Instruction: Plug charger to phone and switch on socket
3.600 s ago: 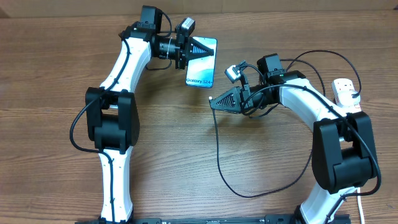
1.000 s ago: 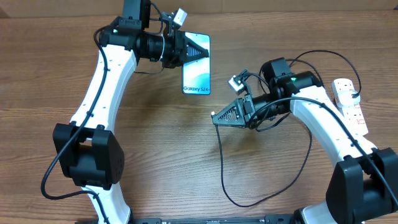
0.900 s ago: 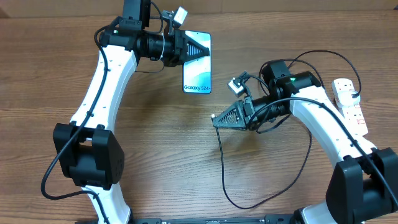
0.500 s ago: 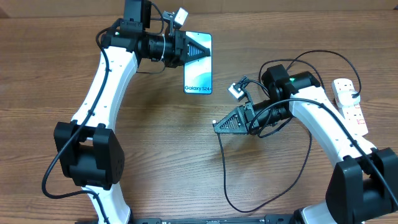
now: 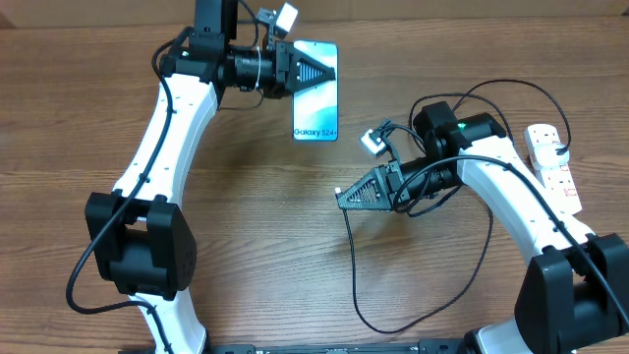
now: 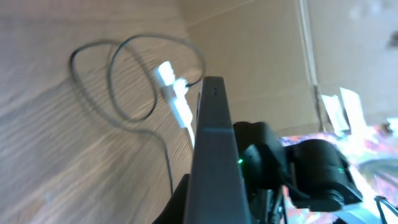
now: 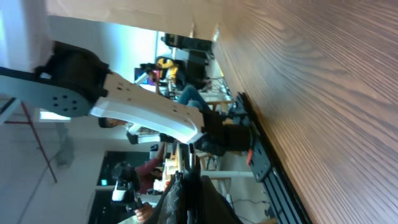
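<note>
While the left gripper (image 5: 329, 72) clamps the phone (image 5: 316, 108) by its far end overhead, the right gripper (image 5: 341, 198) pinches the limp charger (image 5: 347, 258) near its tip, apart from the phone. Left wrist shows the phone edge-on: slim, rigid, probably slick, best gripped across its flat faces. Right wrist shows closed jaws.

overhead: straight down, far, over table (image 5: 256, 246). left wrist: close along phone (image 6: 214, 155) toward right arm (image 6: 298, 168). right wrist: rolled sideways, across table toward left arm (image 7: 143, 106).
</note>
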